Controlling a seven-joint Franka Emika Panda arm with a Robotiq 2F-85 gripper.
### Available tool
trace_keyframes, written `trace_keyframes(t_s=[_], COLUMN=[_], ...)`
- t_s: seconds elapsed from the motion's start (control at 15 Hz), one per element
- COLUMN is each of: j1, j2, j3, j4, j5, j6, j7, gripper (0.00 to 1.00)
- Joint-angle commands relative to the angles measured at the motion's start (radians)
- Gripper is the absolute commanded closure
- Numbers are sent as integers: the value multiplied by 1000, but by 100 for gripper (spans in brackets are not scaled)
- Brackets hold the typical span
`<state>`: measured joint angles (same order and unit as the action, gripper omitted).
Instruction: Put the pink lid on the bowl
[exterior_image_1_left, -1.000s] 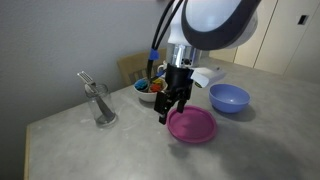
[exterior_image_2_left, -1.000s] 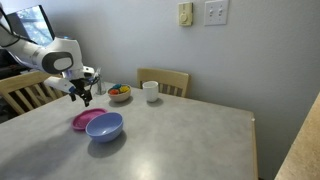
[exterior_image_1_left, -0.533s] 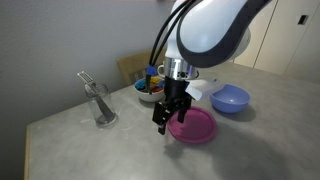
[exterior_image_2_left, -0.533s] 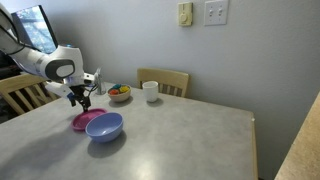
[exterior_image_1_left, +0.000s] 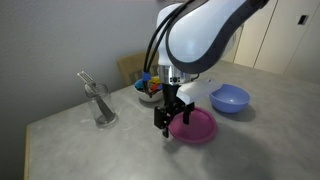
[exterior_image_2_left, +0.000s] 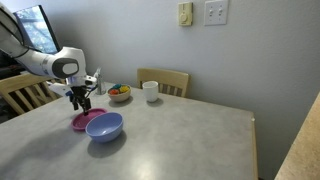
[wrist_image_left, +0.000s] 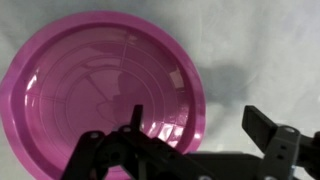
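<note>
Gripper (exterior_image_1_left: 166, 124) spread open, low over the left edge of the pink lid (exterior_image_1_left: 195, 127); nothing grasped.
Wrist view: my jaws straddle the lid's rim, one finger (wrist_image_left: 136, 118) above the lid's inside, the other over bare table (wrist_image_left: 260, 50). Lid lies flat on the table, rim up. The bowl (exterior_image_1_left: 229, 98) stands just beside it, to its right and farther back in an exterior view. Cannot tell whether my fingertips touch the lid.
</note>
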<state>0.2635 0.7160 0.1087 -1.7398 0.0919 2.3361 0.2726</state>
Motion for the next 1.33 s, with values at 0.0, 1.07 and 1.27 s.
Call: trace_keyframes(t_s=[0.0, 1.07, 1.27], j1=[33, 90, 91], j2=[53, 198, 214], j3=[-23, -73, -74], j4=[101, 378, 406], j5=[-35, -132, -135], j6=[-106, -437, -455], j7=[45, 158, 156], gripper=[0, 18, 22])
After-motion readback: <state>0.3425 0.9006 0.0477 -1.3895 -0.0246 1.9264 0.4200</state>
